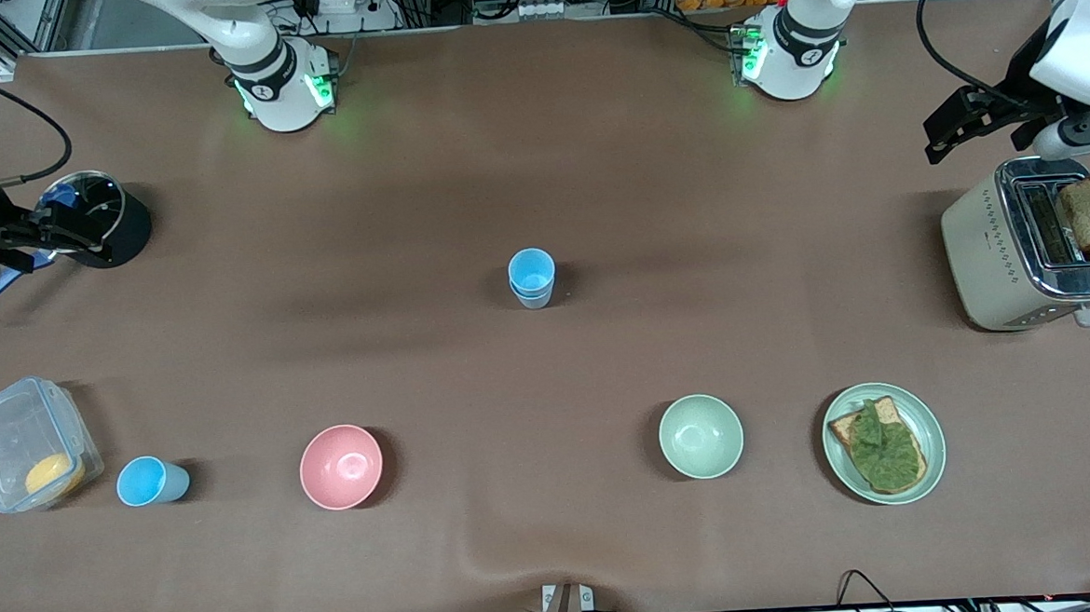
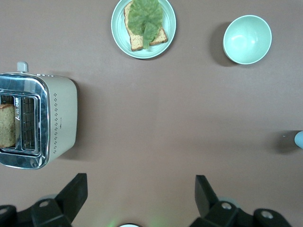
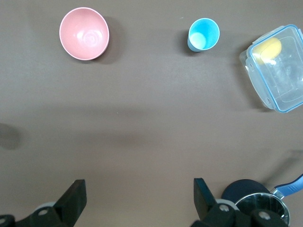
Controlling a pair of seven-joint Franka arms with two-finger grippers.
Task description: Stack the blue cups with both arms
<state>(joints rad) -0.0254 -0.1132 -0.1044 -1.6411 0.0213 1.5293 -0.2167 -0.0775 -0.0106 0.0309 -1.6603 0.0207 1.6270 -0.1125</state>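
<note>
Two blue cups (image 1: 531, 277) stand nested upright at the table's middle, a brighter one inside a paler one; an edge of the stack shows in the left wrist view (image 2: 299, 139). A third sky-blue cup (image 1: 151, 480) (image 3: 203, 34) stands alone near the front camera, beside a clear container. My left gripper (image 1: 979, 129) (image 2: 140, 194) is open and empty, up over the table beside the toaster. My right gripper (image 1: 38, 241) (image 3: 138, 196) is open and empty, up over the black pot.
A pink bowl (image 1: 341, 466) and a green bowl (image 1: 700, 436) sit near the front camera. A plate (image 1: 924, 417) holds toast with lettuce. A toaster (image 1: 999, 245) with bread stands at the left arm's end. A clear container (image 1: 11, 437) and a black pot (image 1: 126, 230) are at the right arm's end.
</note>
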